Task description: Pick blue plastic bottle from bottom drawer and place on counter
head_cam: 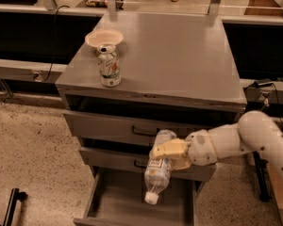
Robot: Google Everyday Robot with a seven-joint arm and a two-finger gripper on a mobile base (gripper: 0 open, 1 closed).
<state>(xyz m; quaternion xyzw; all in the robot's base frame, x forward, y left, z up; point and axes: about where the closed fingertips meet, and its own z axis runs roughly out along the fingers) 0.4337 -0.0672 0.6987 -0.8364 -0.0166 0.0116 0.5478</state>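
Item: blue plastic bottle (156, 173), cap down, clenched in our gripper (167, 150) above the bottom drawer (127, 204). We judge it best to raise it past the drawer fronts, then seat it on the counter (179, 55), apart from the can (109, 66).

gripper (169, 150): held above the bottom drawer (118, 202)
blue plastic bottle (158, 174): upper part hidden by the clasping gripper
bottom drawer: front cut off
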